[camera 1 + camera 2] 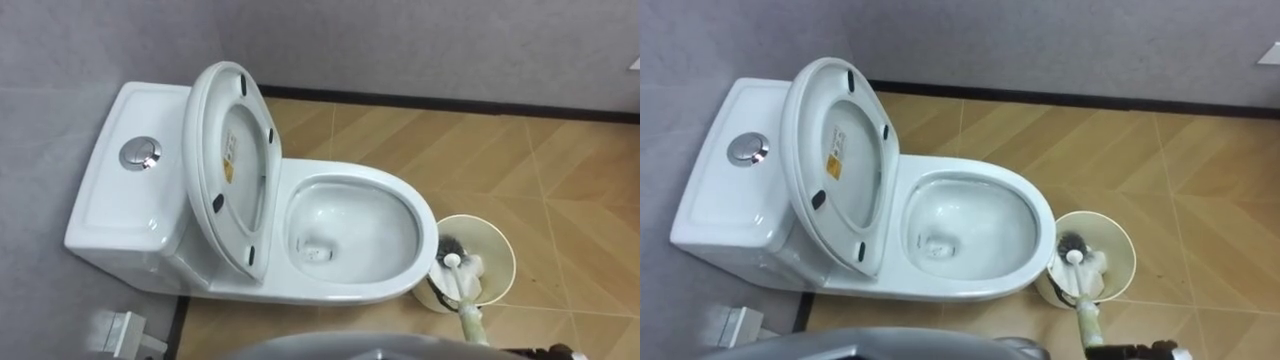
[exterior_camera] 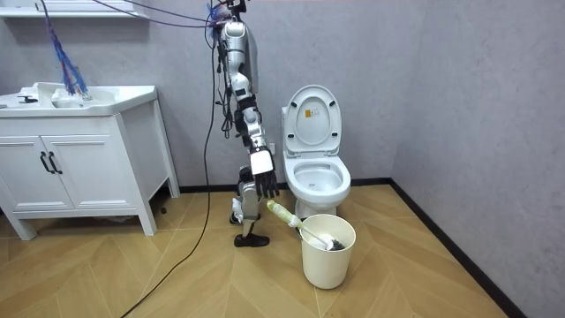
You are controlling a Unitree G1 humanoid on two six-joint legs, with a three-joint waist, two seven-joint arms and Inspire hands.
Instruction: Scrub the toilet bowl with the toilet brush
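Room: small bathroom with grey walls (image 1: 400, 40), a dark skirting (image 1: 450, 103) along the base and a herringbone wood-pattern floor (image 1: 560, 170), matt and dry-looking. White vanity cabinet (image 2: 79, 168) with a basin on top at the room view's left, well apart from the toilet.

Posture: upright beside the toilet (image 1: 340, 292), side-on to it, facing the room view's right. Cistern on own left, bucket on own right.

Toilet: white, glossy, one piece.
- Seat (image 1: 203, 150) raised, standing nearly upright against the cistern (image 1: 110, 210), underside with dark bumpers turned toward the bowl.
- Round chrome flush button (image 1: 140, 154) set in the cistern top.
- Bowl open, inner surface shiny.

Bucket (image 1: 511, 262): cream, round, standing on the floor just beside the front of the bowl. Contact with the bowl not determinable.

Toilet brush (image 1: 462, 290): in the bucket, dark bristle head down inside, not in the bowl. Pale handle slanting up over the rim toward own right side and off the lower edge of the eye views.

Right hand (image 2: 265, 183): hanging low at the side in the room view, fingers pointing down, just above the upper end of the brush handle. Closed round the handle or merely near it: cannot tell. Finger spread not readable either.

Small white fitting (image 1: 125, 330) on the wall next to the cistern, kind unclear.
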